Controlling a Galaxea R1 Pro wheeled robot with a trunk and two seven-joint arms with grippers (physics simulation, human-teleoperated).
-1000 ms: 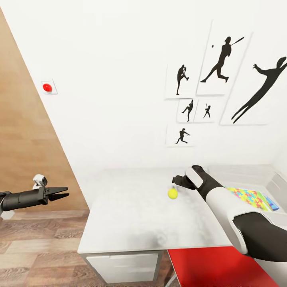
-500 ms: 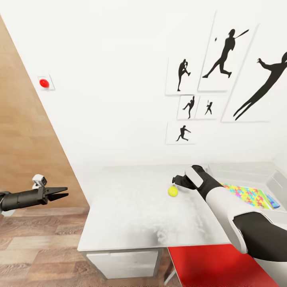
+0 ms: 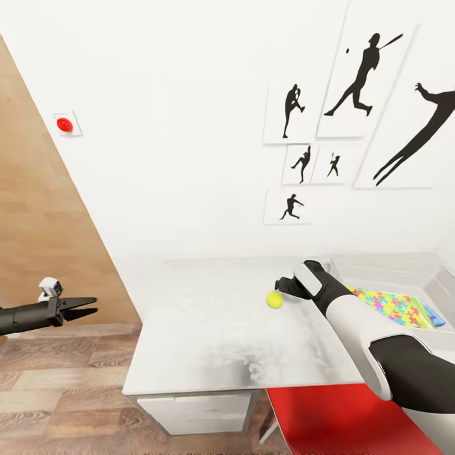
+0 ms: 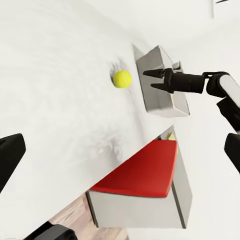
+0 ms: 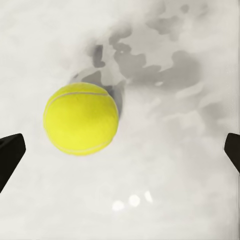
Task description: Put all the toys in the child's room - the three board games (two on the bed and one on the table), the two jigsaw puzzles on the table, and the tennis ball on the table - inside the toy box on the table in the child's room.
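Lower than a second before sat my left gripper [image 3: 88, 306], jaws apart. My right gripper [image 4: 148, 79] hovered spread above the tennis ball [image 3: 274, 299] on the table [image 3: 208, 341].

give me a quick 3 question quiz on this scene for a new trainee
1. True or false: the right gripper is shut on the tennis ball.
2. What does the ball rest on? A) red chair B) table C) toy box
3. Which colourful thing lies in the toy box beside the right arm?

Key:
1. False: its fingers are spread, and the ball lies free on the table.
2. B
3. A jigsaw puzzle.
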